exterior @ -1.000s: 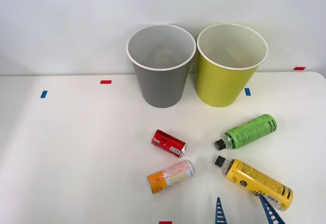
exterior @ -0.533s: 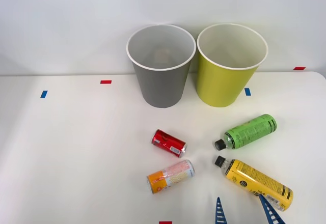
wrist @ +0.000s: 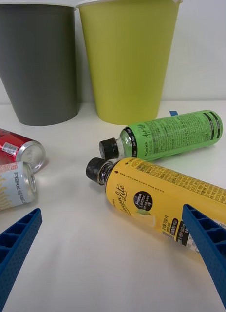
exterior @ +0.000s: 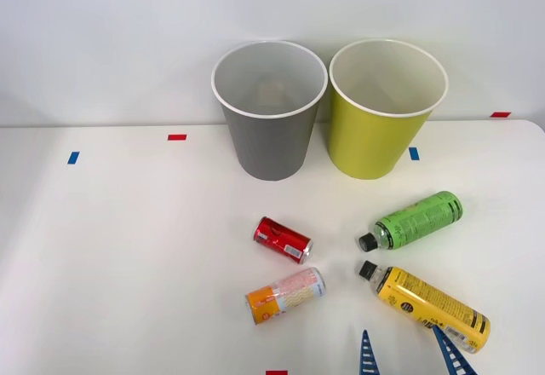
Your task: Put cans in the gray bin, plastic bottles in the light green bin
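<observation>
Cans (exterior: pixel 282 239) lie on their sides on my white counter (exterior: pixel 128 256), the red one just beyond the orange-and-pink one (exterior: pixel 285 295). To their right lie the green bottle (exterior: pixel 413 220) and yellow-labelled bottle (exterior: pixel 426 306), caps toward the cans. Behind stand the gray bin (exterior: pixel 268 124) and light green bin (exterior: pixel 381 119), upright, side by side. My right gripper (exterior: pixel 407 354) holds its jaws spread wide, one finger (wrist: pixel 210 246) overlapping the yellow bottle's end.

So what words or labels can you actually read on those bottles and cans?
"Lite": yellow bottle, in script.
"Fresh Lemon": same bottle, in a black circle.
"240" within a line of small print: orange can.
Green bottle: script word and fine print, too small to read.
Red can: white marks, unreadable.
</observation>
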Motion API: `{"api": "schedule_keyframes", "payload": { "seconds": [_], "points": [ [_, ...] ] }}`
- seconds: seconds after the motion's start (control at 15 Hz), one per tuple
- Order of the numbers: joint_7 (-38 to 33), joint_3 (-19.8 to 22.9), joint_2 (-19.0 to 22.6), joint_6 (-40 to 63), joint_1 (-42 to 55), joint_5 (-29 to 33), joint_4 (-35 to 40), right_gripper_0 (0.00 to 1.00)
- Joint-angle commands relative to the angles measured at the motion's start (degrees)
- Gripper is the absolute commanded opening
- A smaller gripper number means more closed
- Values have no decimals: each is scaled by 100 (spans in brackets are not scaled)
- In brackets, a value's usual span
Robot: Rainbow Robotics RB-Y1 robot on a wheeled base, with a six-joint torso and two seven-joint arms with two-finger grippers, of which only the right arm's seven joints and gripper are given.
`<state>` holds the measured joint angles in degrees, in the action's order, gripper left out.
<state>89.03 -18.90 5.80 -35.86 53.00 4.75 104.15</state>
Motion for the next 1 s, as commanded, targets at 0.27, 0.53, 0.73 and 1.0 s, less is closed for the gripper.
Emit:
{"api": "schedule_keyframes", "payload": {
  "seconds": [0.27, 0.53, 0.73, 1.0],
  "points": [
    [0, 18, -35, 97, 26, 9, -290, 100],
    [70, -158, 220, -26, 123, -9, 26, 100],
    [97, -132, 703, 26, 149, -35, 492, 100],
    [26, 0, 1485, 1556, 176, -123, 1828, 100]
  ]
}}
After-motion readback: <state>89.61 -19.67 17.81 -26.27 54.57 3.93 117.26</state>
